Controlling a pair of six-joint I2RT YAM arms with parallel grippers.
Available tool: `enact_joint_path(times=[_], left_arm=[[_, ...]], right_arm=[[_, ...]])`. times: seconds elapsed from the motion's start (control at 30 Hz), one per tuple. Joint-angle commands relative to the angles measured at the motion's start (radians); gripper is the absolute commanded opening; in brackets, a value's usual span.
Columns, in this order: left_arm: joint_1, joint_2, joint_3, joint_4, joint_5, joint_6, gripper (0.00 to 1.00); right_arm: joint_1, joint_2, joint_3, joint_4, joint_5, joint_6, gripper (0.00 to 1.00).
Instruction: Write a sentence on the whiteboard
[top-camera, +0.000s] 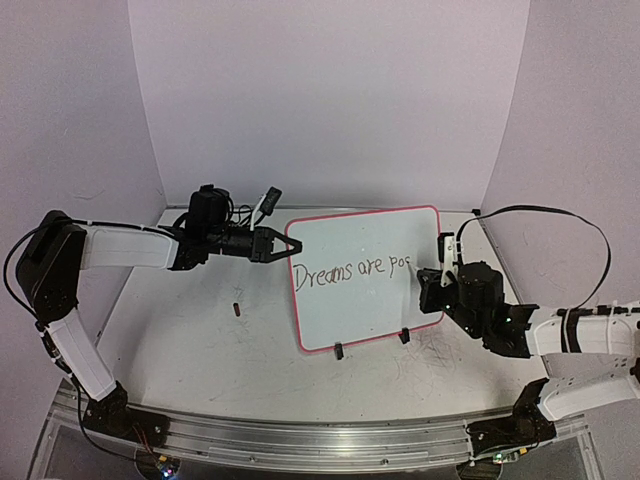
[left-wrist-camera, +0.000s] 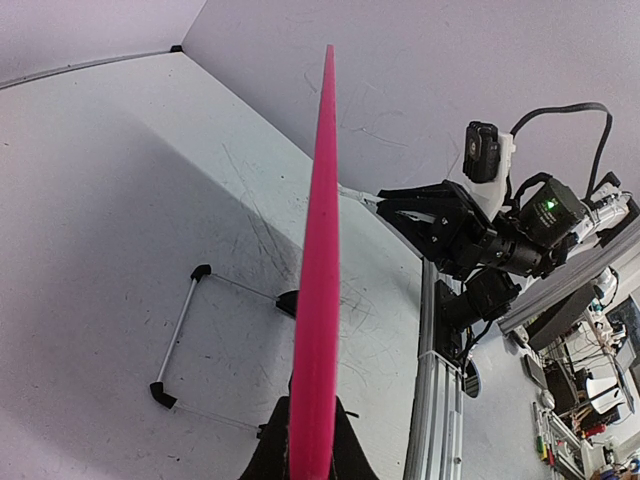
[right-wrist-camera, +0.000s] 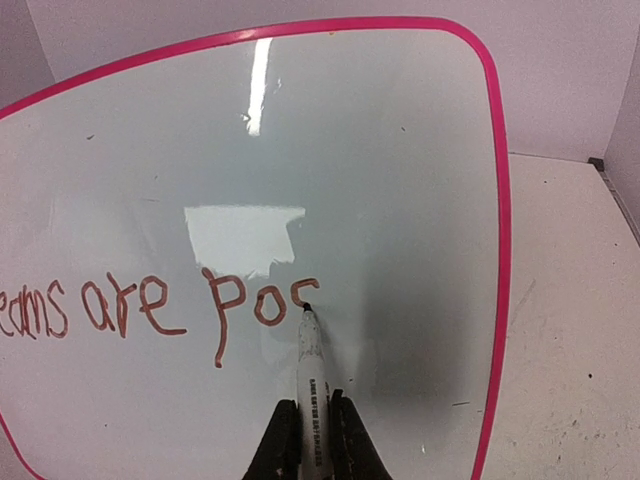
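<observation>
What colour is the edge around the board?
Bright pink. The whiteboard rim shows best in the right wrist view.

1 whiteboard (top-camera: 360, 300); 1 marker (right-wrist-camera: 310, 380); 2 clip feet (top-camera: 339, 351) (top-camera: 404, 336); 1 small dark object (top-camera: 237, 309).

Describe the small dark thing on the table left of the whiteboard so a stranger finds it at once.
Find the pink-rimmed whiteboard standing mid-table. Left of its lower corner, on the scuffed table near the left tool, lies a tiny dark reddish stub. It lies alone, whereas the black clip feet sit under the board's edge.
</observation>
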Motion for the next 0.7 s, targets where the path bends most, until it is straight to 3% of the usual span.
enact_joint_path(times=[0.0,0.67], left_arm=[[-0.001,-0.027,0.014,-0.03,-0.032,0.025,0.0],[-0.002,-0.025,0.015,-0.03,-0.034,0.026,0.0]], right_arm=[[-0.003,-0.012,0.021,-0.049,0.039,0.029,0.0],[0.014,-0.004,0.024,-0.041,-0.036,0.035,0.0]])
